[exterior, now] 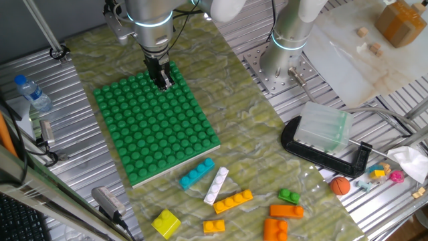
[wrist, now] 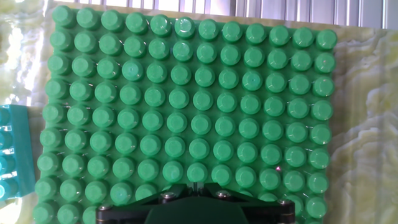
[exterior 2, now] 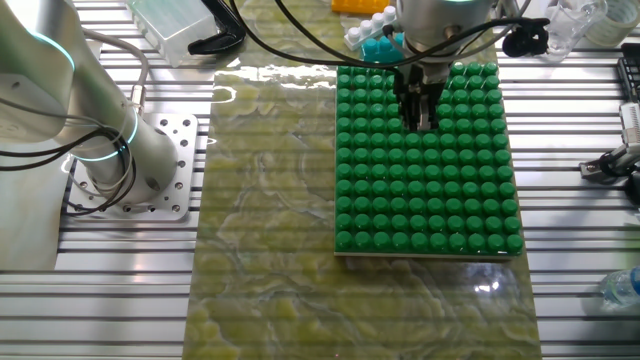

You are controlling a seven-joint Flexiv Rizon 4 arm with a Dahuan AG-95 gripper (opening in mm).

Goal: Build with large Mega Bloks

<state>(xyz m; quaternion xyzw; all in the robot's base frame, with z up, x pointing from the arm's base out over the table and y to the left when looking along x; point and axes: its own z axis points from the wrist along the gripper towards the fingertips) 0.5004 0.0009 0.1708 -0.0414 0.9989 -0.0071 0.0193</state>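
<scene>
1. Gripper [exterior: 162,82] hangs high over the middle of the green studded baseplate [exterior: 154,130], fingers pointing down at the studs. Same gripper [exterior 2: 418,110] in the other fixed view hangs over the plate's [exterior 2: 425,165] middle rows.
2. Fingers look close together w/ nothing seen between them; can't tell if fully closed, but tips don't touch the studs. Hand view shows only the dark gripper body along the bottom edge, no tips.
3. Baseplate lies flat on the yellow-green marbled mat [exterior: 247,134]; no bricks on it in any view. Hand view: plate [wrist: 186,112] fills most of the pic.
4. Loose bricks all on the mat, near side of the plate in one fixed view: teal brick [exterior: 196,173] just off the plate's near edge, white brick [exterior: 216,185] beside it to the right, orange 4-stud brick [exterior: 233,201] nearer still.
5. Yellow brick [exterior: 166,223] at the near left, small orange brick [exterior: 214,226] right of it.
6. Further right: small green brick [exterior: 289,196], orange brick [exterior: 286,211] and another orange brick [exterior: 275,229] at the pic's edge.
7. Teal brick [wrist: 11,152] also shows at the left edge of the hand view.
8. Off the mat, right side: clear plastic box [exterior: 324,126] in a black clamp [exterior: 324,155], small orange ball [exterior: 340,185]. Water bottle [exterior: 32,93] far left.
</scene>
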